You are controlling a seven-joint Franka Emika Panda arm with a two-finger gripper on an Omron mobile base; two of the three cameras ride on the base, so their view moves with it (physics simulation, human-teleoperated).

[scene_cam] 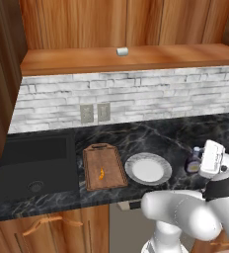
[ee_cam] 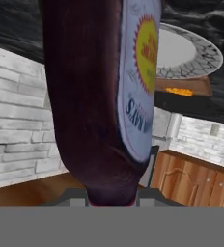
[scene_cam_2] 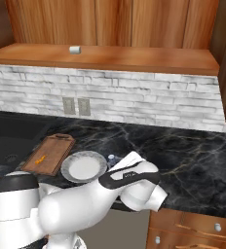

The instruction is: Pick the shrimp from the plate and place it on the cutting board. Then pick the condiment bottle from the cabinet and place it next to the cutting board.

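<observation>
A: Start nearest the camera. What does the hand view give?

B: The condiment bottle [ee_cam: 97, 96], dark brown, runs lengthwise across the lens's view. Its long axis goes from the bottom of that view to the top, and its yellow-and-white label faces the right of the view. One end sits right between the finger tips of the pincer [ee_cam: 111, 201].

A: So the pincer has it?

B: Yes, the jaws are part-way closed and clamped on that end; the bottle hangs down from them, across the line of the hand.

A: Where is that in the kitchen?

B: In the left base view the bottle [scene_cam: 193, 161] shows just left of the white hand, low over the dark marble tabletop [scene_cam: 175, 136], to the right of the plate [scene_cam: 148, 168]. Whether its base touches the tabletop I cannot tell. In the right base view only its blue-capped end [scene_cam_2: 111, 158] peeks out above the arm, just beside the plate [scene_cam_2: 84, 167].

A: And farther out?

B: The cutting board [scene_cam: 104, 167] lies left of the plate, handle toward the wall, with the shrimp [scene_cam: 101, 173] on it. Beyond, on the cabinet [scene_cam: 126, 29] ledge, a small white block [scene_cam: 122, 51] sits.
</observation>
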